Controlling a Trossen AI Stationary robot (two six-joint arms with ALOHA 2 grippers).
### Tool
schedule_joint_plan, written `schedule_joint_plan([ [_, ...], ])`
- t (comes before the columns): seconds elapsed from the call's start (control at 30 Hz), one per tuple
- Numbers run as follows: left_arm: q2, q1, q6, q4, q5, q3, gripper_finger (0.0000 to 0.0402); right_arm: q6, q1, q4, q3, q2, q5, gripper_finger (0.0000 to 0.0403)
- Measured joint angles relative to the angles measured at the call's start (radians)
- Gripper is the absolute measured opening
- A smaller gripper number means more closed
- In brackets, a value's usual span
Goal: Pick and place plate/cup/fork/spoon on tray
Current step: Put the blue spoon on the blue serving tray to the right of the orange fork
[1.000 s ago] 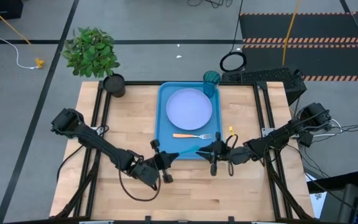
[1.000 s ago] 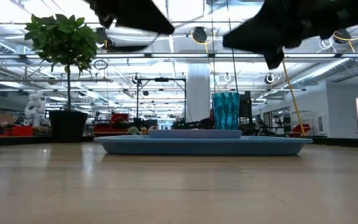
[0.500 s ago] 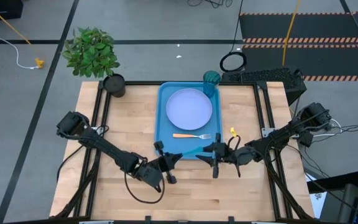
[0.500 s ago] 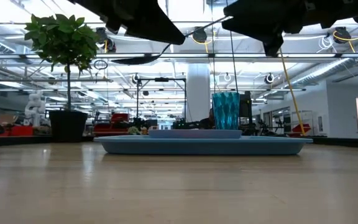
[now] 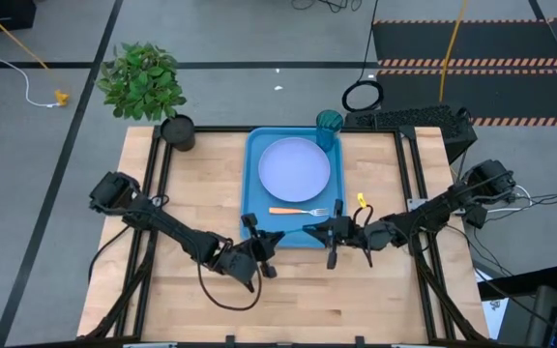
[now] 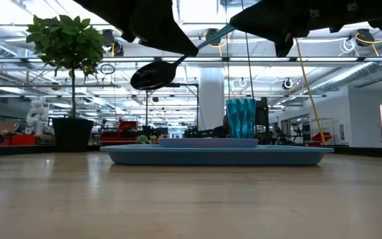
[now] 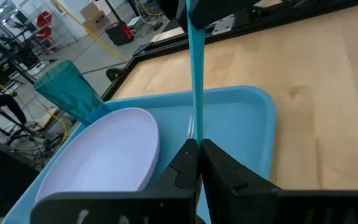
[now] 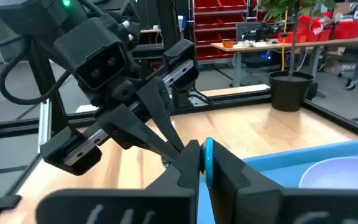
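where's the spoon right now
The spoon is in the air over the tray's near edge, held at opposite ends by the left gripper and right gripper.

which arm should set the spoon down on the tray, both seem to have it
Left, probably. Both grippers are shut on the spoon, but the right gripper had it first, while the left gripper has just taken hold, over the tray's near left corner.

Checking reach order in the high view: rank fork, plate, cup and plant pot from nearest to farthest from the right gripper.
From the right gripper, over the tray's near edge:
1. Fork, on the tray just beyond it.
2. Plate, mid-tray.
3. Cup, tray's far right corner.
4. Plant pot, far left table corner.
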Motion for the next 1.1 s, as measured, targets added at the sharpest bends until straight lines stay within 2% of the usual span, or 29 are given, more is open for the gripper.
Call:
schedule_joint_plan([
  [0.1, 0.000, 0.016, 0.005, -0.003, 0.010, 0.000, 0.0015, -0.012, -0.026, -0.007, 0.000, 0.000, -0.026, 0.0009],
  [0.27, -0.016, 0.047, 0.002, 0.004, 0.076, -0.001, 0.0049, -0.028, -0.093, -0.045, 0.000, 0.001, -0.169, 0.0003],
  [0.47, -0.094, 0.108, -0.076, -0.008, 0.269, 0.000, 0.0106, 0.019, -0.197, -0.148, 0.000, -0.010, -0.375, 0.0002],
  [0.6, -0.107, 0.170, -0.147, -0.033, 0.387, 0.001, 0.0130, 0.029, -0.247, -0.157, 0.000, -0.010, -0.480, 0.0001],
  [0.73, -0.074, 0.231, -0.205, -0.044, 0.523, 0.001, 0.0147, 0.011, -0.270, -0.158, 0.000, -0.010, -0.501, 0.0001],
  [0.83, -0.051, 0.251, -0.229, -0.044, 0.542, 0.001, 0.0157, -0.007, -0.280, -0.160, 0.011, -0.010, -0.524, 0.0001],
  [0.97, -0.048, 0.266, -0.209, -0.042, 0.612, 0.001, 0.0153, -0.017, -0.289, -0.180, 0.027, -0.011, -0.546, 0.0001],
  [1.1, -0.048, 0.267, -0.174, -0.037, 0.622, 0.001, 0.0100, -0.040, -0.289, -0.204, 0.031, -0.011, -0.547, 0.0000],
])
